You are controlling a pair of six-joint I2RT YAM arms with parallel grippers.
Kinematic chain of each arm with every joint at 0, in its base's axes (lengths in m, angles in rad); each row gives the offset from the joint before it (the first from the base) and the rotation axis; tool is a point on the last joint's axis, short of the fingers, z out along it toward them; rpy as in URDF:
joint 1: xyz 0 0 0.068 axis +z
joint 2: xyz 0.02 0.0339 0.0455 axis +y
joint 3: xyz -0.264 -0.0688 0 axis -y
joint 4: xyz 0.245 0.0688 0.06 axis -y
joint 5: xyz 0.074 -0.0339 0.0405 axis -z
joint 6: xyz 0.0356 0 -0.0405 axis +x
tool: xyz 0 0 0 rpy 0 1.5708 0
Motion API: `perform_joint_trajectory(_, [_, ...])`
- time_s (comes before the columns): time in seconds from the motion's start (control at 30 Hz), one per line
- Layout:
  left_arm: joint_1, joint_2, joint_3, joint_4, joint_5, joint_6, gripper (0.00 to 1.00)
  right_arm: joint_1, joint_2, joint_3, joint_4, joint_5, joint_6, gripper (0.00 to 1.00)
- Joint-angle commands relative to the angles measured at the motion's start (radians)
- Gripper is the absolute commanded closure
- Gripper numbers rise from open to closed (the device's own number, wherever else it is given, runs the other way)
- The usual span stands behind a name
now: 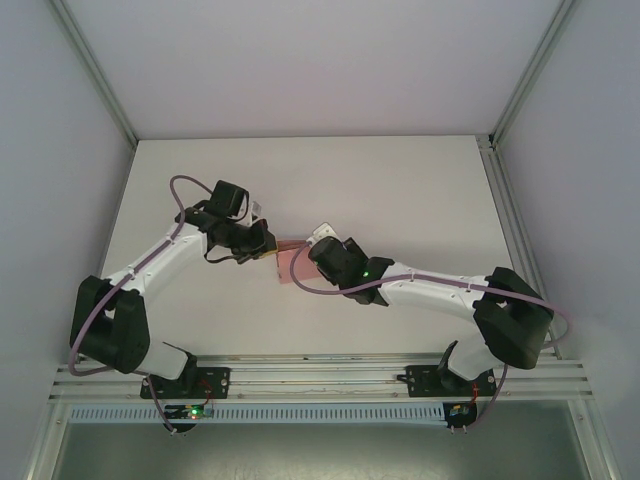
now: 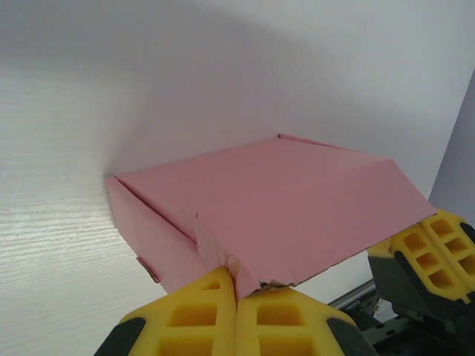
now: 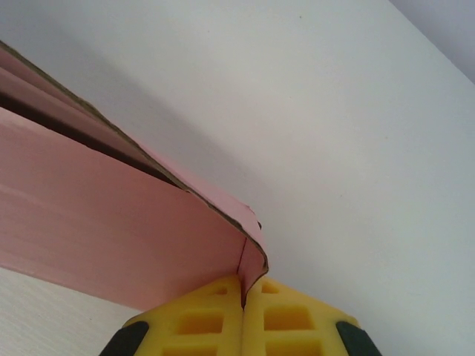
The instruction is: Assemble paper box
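Note:
The paper box (image 1: 290, 264) is a small shallow pink card box, partly folded, sitting mid-table between both arms. My left gripper (image 1: 268, 246) comes at it from the left. In the left wrist view its yellow fingers (image 2: 237, 288) are shut on a torn corner flap of the paper box (image 2: 282, 200). My right gripper (image 1: 313, 258) meets the box from the right. In the right wrist view its jaws (image 3: 243, 288) pinch a folded edge of the paper box (image 3: 111, 237). The right gripper's yellow fingers (image 2: 430, 248) also show at the lid's far corner.
The white table (image 1: 400, 190) spreads around the box, with pale enclosure walls (image 1: 60, 150) on both sides and behind. An aluminium rail (image 1: 320, 378) carrying the arm bases runs along the near edge. Purple cables (image 1: 180, 195) loop off each arm.

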Motion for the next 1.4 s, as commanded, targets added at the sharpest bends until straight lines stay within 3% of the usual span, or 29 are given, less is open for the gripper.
perform_joint_trajectory(0.0, [0.011,0.022,0.032,0.040,0.072,-0.005,1.00,0.019,0.039,-0.020,-0.100,-0.054,0.010,1.00])
perform_joint_trajectory(0.33, [0.042,0.076,0.029,0.066,0.145,-0.014,1.00,0.010,0.059,-0.005,-0.124,-0.074,0.043,1.00])
perform_joint_trajectory(0.57, [0.029,-0.006,0.003,-0.059,0.022,0.210,1.00,0.008,0.056,-0.002,-0.132,-0.066,0.049,1.00])
perform_joint_trajectory(0.73, [-0.077,-0.072,-0.065,-0.070,-0.115,0.301,1.00,0.009,0.051,-0.007,-0.124,-0.066,0.062,1.00])
perform_joint_trajectory(0.83, [-0.101,-0.093,-0.121,-0.025,-0.108,0.284,1.00,0.010,0.054,-0.008,-0.123,-0.066,0.068,1.00])
perform_joint_trajectory(0.93, [-0.143,-0.123,-0.157,-0.031,-0.259,0.295,1.00,0.013,0.051,-0.020,-0.113,-0.063,0.077,1.00])
perform_joint_trajectory(1.13, [-0.267,-0.107,-0.208,0.016,-0.382,0.245,1.00,0.016,0.037,-0.045,-0.085,-0.062,0.102,1.00])
perform_joint_trajectory(1.37, [-0.337,-0.141,-0.276,0.131,-0.359,0.097,1.00,0.021,0.031,-0.067,-0.033,-0.087,0.126,1.00])
